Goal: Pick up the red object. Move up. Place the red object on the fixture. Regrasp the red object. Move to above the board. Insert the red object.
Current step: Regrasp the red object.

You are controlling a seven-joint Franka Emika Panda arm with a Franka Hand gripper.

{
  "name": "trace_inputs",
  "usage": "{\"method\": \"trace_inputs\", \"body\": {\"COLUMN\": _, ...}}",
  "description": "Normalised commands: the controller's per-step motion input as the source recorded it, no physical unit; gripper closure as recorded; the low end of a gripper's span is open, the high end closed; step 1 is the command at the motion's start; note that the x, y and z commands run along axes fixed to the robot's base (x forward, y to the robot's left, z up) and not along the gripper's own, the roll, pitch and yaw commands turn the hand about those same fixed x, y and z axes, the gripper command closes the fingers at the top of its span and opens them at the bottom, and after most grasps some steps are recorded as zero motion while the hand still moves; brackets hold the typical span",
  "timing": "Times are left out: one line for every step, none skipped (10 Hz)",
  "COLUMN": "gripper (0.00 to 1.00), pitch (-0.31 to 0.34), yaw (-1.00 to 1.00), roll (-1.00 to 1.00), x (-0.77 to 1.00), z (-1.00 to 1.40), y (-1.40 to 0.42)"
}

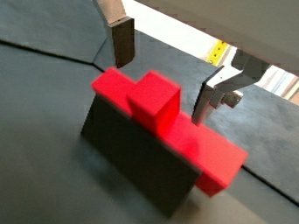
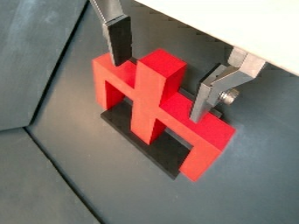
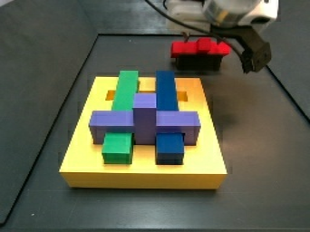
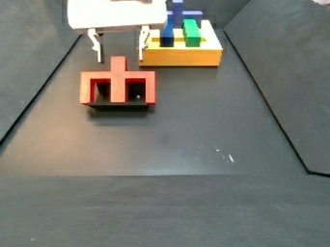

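**Open end effector by the red piece on the fixture**

The end effector is open. Its two silver fingers stand wide apart, and nothing is held between them. In both wrist views the raised stub of the red object sits in the gap between the fingers. One finger is just beside the end of the red bar. The other finger is near the far side of the stub. I cannot tell if either pad touches the red.

In a side view the end effector hangs just above and behind the red object. In a side view the end effector is at the far end of the worktop, with the red object right beside it.

The red object rests on top of the fixture. Its long bar lies along the top edge of the dark holder. The fixture stands on the dark worktop.

The board is a big yellow slab, well apart from the fixture. It carries a purple block, a blue block and a green block. In a side view the board sits off to one side behind the end effector.
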Motion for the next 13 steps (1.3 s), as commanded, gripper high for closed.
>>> {"method": "trace_inputs", "body": {"gripper": 0.0, "pitch": 0.171, "yaw": 0.0, "roll": 0.53, "x": 0.17, "z": -0.26, "y": -0.13}}
{"method": "trace_inputs", "body": {"gripper": 0.0, "pitch": 0.209, "yaw": 0.0, "roll": 0.5, "x": 0.28, "z": -0.31, "y": -0.07}}
{"method": "trace_inputs", "body": {"gripper": 0.0, "pitch": 0.34, "yaw": -0.02, "roll": 0.44, "x": 0.31, "z": -0.1, "y": 0.0}}
{"method": "trace_inputs", "body": {"gripper": 0.0, "pitch": 0.263, "yaw": 0.0, "roll": 0.42, "x": 0.22, "z": -0.06, "y": 0.0}}
{"method": "trace_inputs", "body": {"gripper": 0.0, "pitch": 0.223, "yaw": 0.01, "roll": 0.34, "x": 0.16, "z": 0.0, "y": 0.0}}
{"method": "trace_inputs", "body": {"gripper": 0.0, "pitch": 0.129, "yaw": 0.06, "roll": 0.29, "x": 0.07, "z": -0.02, "y": 0.0}}
{"method": "trace_inputs", "body": {"gripper": 0.0, "pitch": -0.046, "yaw": 0.05, "roll": 0.06, "x": -0.03, "z": -0.1, "y": 0.0}}
{"method": "trace_inputs", "body": {"gripper": 0.0, "pitch": -0.16, "yaw": 0.06, "roll": 0.0, "x": -0.15, "z": -0.07, "y": 0.0}}
{"method": "trace_inputs", "body": {"gripper": 0.0, "pitch": -0.154, "yaw": 0.05, "roll": 0.0, "x": -0.1, "z": -0.04, "y": 0.0}}
{"method": "trace_inputs", "body": {"gripper": 0.0, "pitch": -0.177, "yaw": 0.06, "roll": 0.0, "x": -0.11, "z": -0.05, "y": 0.0}}
{"method": "trace_inputs", "body": {"gripper": 0.0, "pitch": -0.191, "yaw": 0.04, "roll": 0.0, "x": -0.12, "z": -0.09, "y": 0.0}}
{"method": "trace_inputs", "body": {"gripper": 0.0, "pitch": 0.0, "yaw": 0.0, "roll": 0.0, "x": 0.0, "z": 0.0, "y": 0.0}}
{"method": "trace_inputs", "body": {"gripper": 1.0, "pitch": 0.0, "yaw": 0.0, "roll": 0.0, "x": 0.0, "z": 0.0, "y": 0.0}}
